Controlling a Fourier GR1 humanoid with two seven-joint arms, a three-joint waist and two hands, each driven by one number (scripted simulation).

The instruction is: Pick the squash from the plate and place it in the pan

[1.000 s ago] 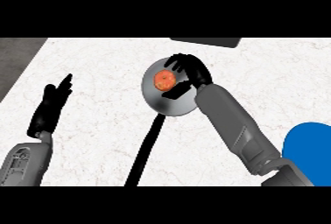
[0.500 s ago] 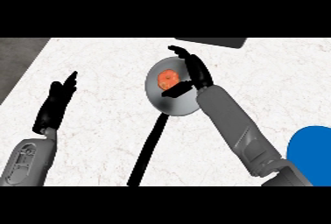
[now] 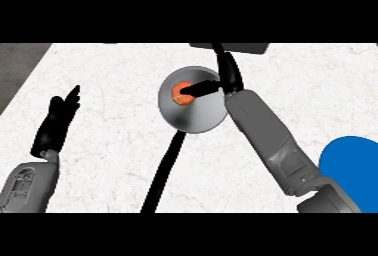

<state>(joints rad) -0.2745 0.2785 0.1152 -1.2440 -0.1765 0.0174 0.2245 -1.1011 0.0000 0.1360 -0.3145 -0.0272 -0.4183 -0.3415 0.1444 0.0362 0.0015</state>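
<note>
Table (image 3: 111, 70): one, white and marbled; it carries everything listed here.
Pan (image 3: 201, 116): one, round and grey, just left of the right hand's palm; the hand's edge overlaps its right rim.
Pan handle (image 3: 165, 170): one, long and black, running from the pan's near rim down to the view's lower edge, between the two forearms.
Squash (image 3: 179, 99): one, orange, lying inside the pan in its upper left part, at the tip of the right hand's thumb, which partly hides it.
Plate (image 3: 356, 170): one, blue, cut by the view's right edge, well apart from the right hand and below it, beside the right forearm; nothing shows on it.
Right hand (image 3: 230, 80): one, black, over the pan's right rim. The fingers are straight and point up the view, spread from the thumb. The thumb reaches left across the pan to the squash. Nothing is clasped.
Left hand (image 3: 56, 122): one, black, at the view's left, well apart from the pan, resting open with fingers up.
Forearms: two, grey, coming in from the lower edge.
Dark object (image 3: 241, 47): one, at the view's top edge just above the right hand's fingertips; what it is cannot be told.
</note>
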